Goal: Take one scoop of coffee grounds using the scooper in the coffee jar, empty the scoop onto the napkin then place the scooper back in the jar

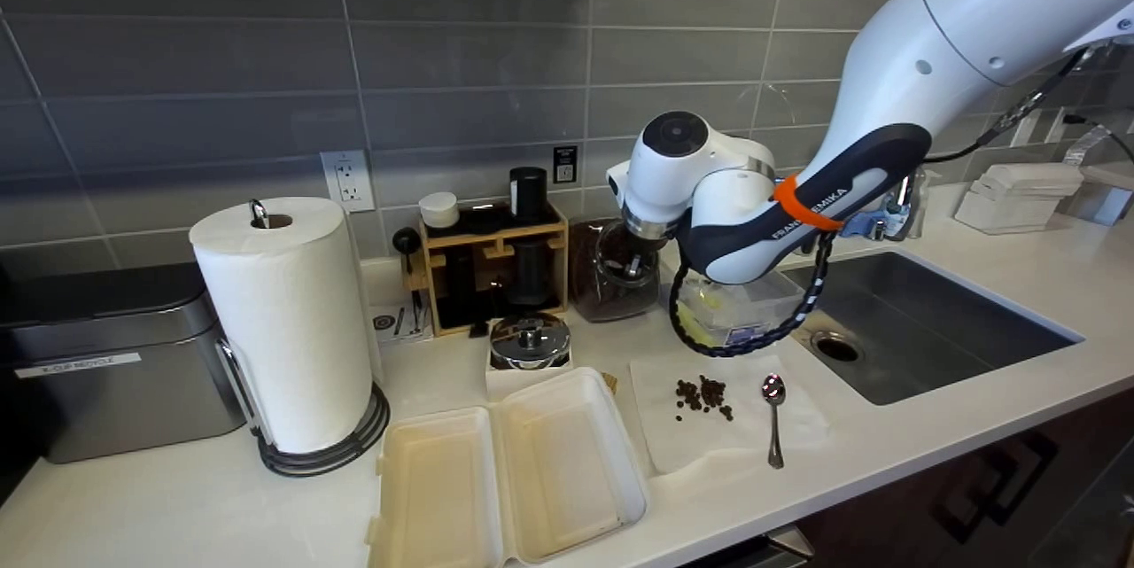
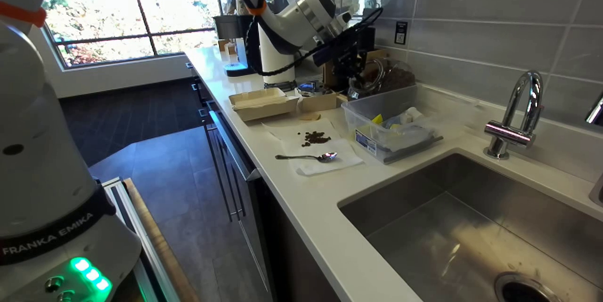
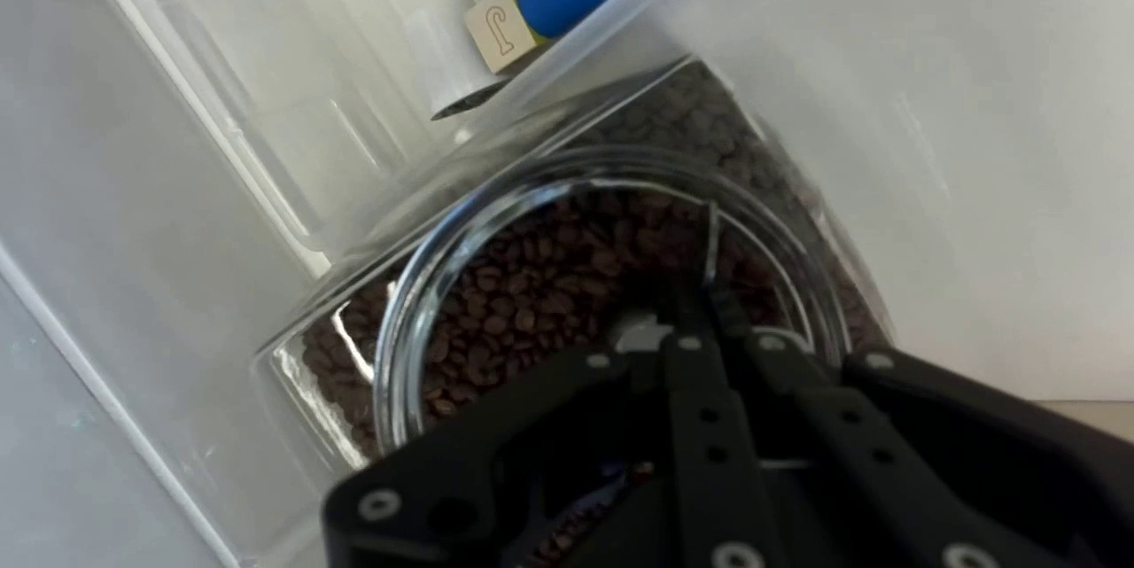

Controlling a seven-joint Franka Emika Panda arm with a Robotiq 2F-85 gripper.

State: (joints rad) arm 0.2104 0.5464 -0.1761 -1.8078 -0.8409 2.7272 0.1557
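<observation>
My gripper (image 3: 711, 302) reaches into the round mouth of the coffee jar (image 3: 399, 355) in the wrist view, fingers together at the tips. From the fingertips juts a thin bright strip; whether this is the scooper, and held, I cannot make out. The scooper is otherwise not discernible. Brown beans (image 3: 496, 320), the coffee grounds of the task, fill the jar. An exterior view has the gripper (image 1: 633, 267) at the opening of the tilted jar (image 1: 598, 298). A small heap of coffee grounds (image 1: 709, 391) lies on the napkin (image 1: 660, 426), visible in both exterior views.
A metal spoon (image 1: 773, 422) rests on the napkin's side. Beside the jar stand a clear plastic bin (image 2: 367, 125), a wooden rack (image 1: 431, 293) and a metal lid (image 1: 532, 338). An open takeout box (image 1: 567, 479), paper-towel roll (image 1: 283, 329) and sink (image 1: 957, 302) flank the area.
</observation>
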